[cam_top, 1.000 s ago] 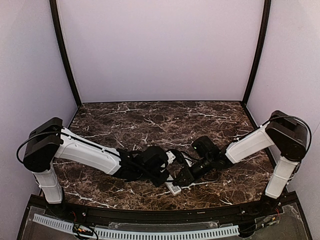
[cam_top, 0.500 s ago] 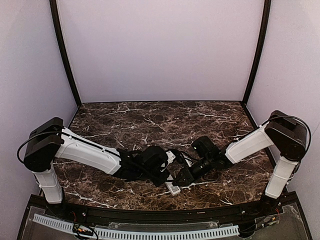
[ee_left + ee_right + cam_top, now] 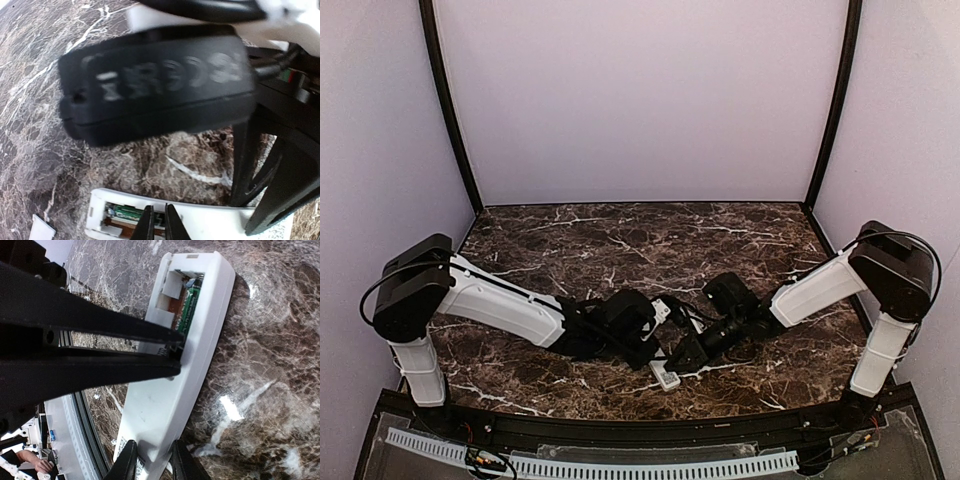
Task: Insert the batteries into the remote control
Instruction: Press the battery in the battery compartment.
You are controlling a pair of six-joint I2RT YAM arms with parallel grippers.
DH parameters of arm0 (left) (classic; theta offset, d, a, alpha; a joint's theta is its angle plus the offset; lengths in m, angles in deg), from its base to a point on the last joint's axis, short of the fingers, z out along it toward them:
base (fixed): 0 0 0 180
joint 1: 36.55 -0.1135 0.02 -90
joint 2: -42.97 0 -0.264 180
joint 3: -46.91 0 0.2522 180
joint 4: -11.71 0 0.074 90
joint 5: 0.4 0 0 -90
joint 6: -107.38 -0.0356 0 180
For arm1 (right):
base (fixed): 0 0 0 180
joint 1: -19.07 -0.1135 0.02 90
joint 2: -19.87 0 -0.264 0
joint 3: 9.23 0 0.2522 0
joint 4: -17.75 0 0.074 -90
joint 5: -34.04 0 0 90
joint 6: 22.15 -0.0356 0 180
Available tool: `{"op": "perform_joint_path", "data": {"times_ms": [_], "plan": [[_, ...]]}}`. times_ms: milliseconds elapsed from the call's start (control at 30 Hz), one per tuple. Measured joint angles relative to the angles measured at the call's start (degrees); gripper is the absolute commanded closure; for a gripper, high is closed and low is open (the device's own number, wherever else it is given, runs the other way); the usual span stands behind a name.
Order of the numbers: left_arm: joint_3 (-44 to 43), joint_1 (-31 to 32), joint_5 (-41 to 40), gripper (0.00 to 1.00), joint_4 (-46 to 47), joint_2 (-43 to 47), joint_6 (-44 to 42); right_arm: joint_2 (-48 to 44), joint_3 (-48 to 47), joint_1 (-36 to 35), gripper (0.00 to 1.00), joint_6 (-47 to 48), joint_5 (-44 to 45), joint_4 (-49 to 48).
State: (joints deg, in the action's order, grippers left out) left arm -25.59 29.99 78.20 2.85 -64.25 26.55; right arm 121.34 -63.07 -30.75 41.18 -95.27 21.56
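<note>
Reaching in from the left of the overhead view, the left arm (image 3: 500,305) is seen low over the dark marbled bench (image 3: 570,240). The left fingers (image 3: 146,226) are drawn almost together with no object seen between them, their tips set at the open battery compartment (image 3: 122,214) of the remote control (image 3: 165,405). The remote control is found on the bench at lower centre of the overhead view, compartment side up. The right fingers (image 3: 128,460) are closed on its long edges, near the end away from the compartment. The right arm (image 3: 815,285) is extended from the right.
</note>
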Motion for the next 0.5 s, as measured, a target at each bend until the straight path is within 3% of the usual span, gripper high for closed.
{"op": "perform_joint_path", "data": {"times_ms": [500], "plan": [[0.0, -1.46, 0.24, 0.83, -0.79, 0.87, -0.24, 0.0, -0.2, 0.13, 0.73, 0.15, -0.15, 0.48]]}}
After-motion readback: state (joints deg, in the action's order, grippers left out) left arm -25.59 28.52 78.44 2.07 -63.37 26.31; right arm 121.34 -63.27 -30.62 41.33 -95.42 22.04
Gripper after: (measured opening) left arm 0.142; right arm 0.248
